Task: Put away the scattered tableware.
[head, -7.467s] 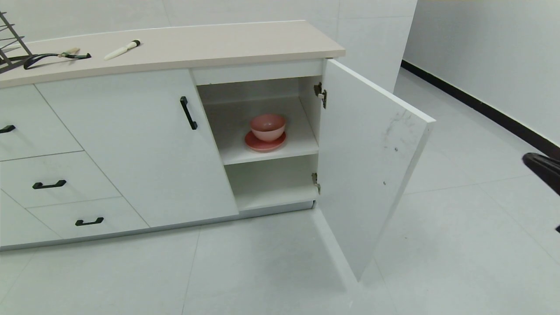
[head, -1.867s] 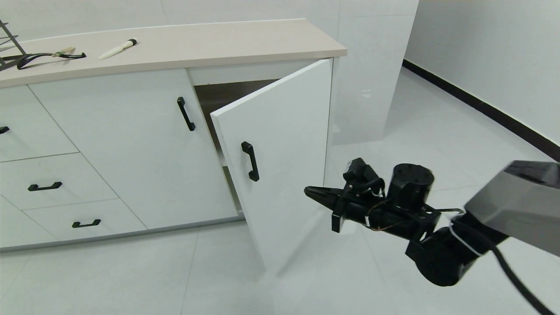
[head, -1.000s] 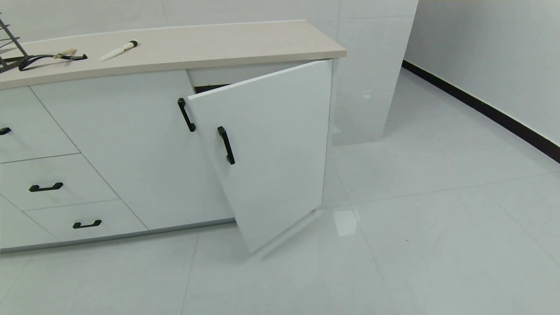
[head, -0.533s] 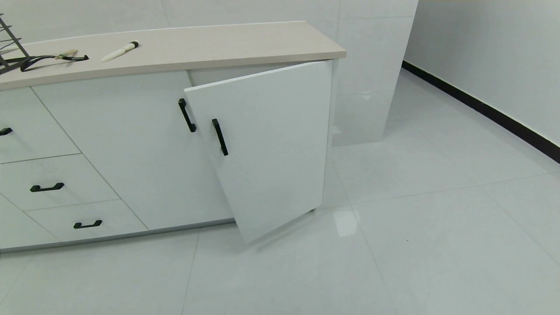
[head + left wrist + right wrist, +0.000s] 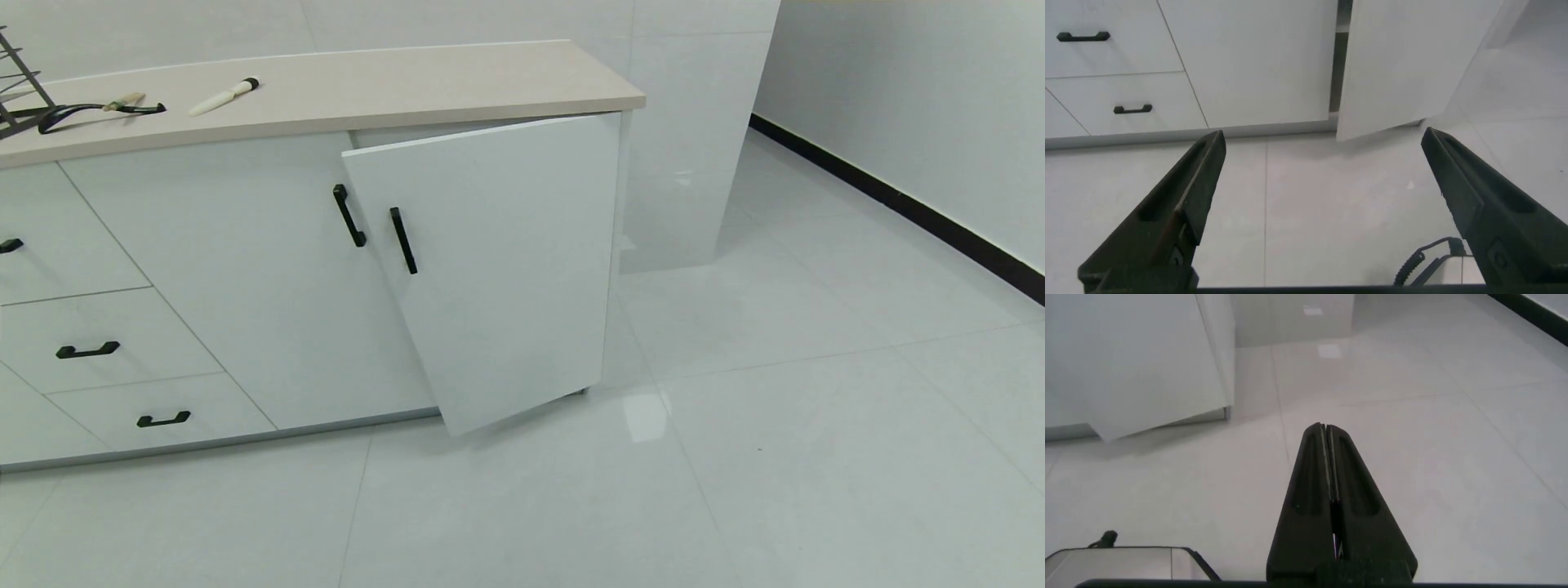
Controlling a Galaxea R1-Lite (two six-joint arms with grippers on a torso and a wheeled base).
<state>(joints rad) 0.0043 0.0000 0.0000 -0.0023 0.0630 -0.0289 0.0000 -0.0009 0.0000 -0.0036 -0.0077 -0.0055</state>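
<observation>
Left gripper [image 5: 1323,139]: I saw it spread wide, holding nothing.
Right gripper [image 5: 1324,434]: I saw it closed, holding nothing.
Door [image 5: 506,269]: was ajar.
Floor [image 5: 816,425]: white tile.

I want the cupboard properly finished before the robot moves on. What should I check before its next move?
1. Cabinet door fully shut: not ok. Its handle side stands out from the front, with a gap along the top.
2. Left gripper free: ok. The jaws are wide apart with nothing between them.
3. Right gripper free: ok. It is shut and holds nothing.
4. Tableware seated on the shelf inside: cannot tell. The door hides the inside.
5. Countertop tidied: not ok. A white knife and a dark utensil lie on it.
</observation>
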